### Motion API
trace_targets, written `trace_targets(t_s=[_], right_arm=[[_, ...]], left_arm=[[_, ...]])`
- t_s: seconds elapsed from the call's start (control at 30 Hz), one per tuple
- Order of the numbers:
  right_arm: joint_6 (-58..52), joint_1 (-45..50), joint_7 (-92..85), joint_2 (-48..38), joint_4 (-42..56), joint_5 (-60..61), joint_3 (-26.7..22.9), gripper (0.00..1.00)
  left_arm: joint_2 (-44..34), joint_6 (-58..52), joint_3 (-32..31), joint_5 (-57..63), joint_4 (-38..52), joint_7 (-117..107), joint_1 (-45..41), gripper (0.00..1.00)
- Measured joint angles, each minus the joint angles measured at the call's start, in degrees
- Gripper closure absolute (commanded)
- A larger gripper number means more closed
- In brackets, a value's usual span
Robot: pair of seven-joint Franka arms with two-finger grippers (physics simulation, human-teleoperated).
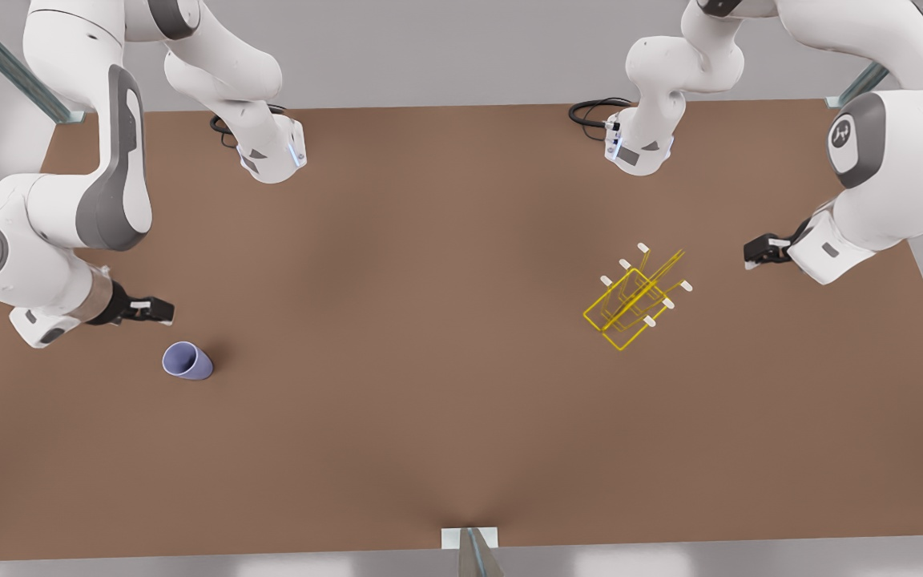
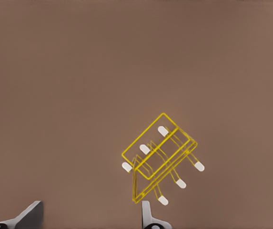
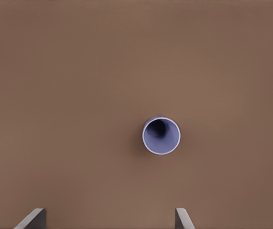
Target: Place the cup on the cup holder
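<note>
Tabletop (image 1: 445,336) of plain brown board carries a yellow wire-frame cup holder (image 1: 634,298) with white-tipped prongs, near the left tool (image 1: 756,253), fingers spread and empty. Well apart stands the small lavender-blue tapered cup (image 1: 187,360), upright, mouth upward, just beside the right tool (image 1: 159,310), likewise released and likely the nearer one to grasp it.

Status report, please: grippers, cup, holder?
Right gripper open, above cup, not holding. Left gripper open, near cup holder. Cup upright on table. Path clear.
</note>
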Motion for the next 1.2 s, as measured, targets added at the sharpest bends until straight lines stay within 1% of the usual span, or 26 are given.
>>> trace_targets(t_s=[0.4,0.5,0.57,0.63,0.73,0.83,1.03,1.2], right_arm=[[2.7,-0.1,0.5,1.1,0.6,-0.1,0.1,0.00],[3.2,0.1,0.8,4.3,0.9,0.2,0.1,0.00],[4.2,0.9,0.9,8.4,0.7,0.1,0.2,0.00],[6.4,2.1,1.0,11.5,-1.7,-0.4,0.1,0.00],[10.5,2.5,1.1,13.7,-5.7,-0.8,0.1,0.00],[14.0,0.9,1.2,15.0,-8.0,-1.0,-0.1,0.00],[18.4,-1.7,1.3,15.1,-10.4,-1.2,-0.4,0.00],[22.0,-2.0,1.3,17.5,-11.0,-1.8,-0.4,0.00]], left_arm=[[0.0,-2.0,2.5,0.1,-2.5,1.1,0.6,0.00],[0.2,-2.7,2.9,0.1,-2.7,1.3,0.3,0.00],[0.3,-3.1,3.2,0.2,-2.7,1.4,0.4,0.00],[0.2,-3.4,3.3,0.2,-2.8,1.5,0.5,0.00],[0.3,-3.9,3.3,0.2,-2.8,1.7,0.5,0.00],[0.4,-4.2,3.3,0.2,-2.8,1.8,0.4,0.00],[0.5,-4.5,3.3,0.2,-2.8,2.0,0.4,0.00],[0.6,-4.7,3.3,0.3,-2.8,2.1,0.4,0.00]])
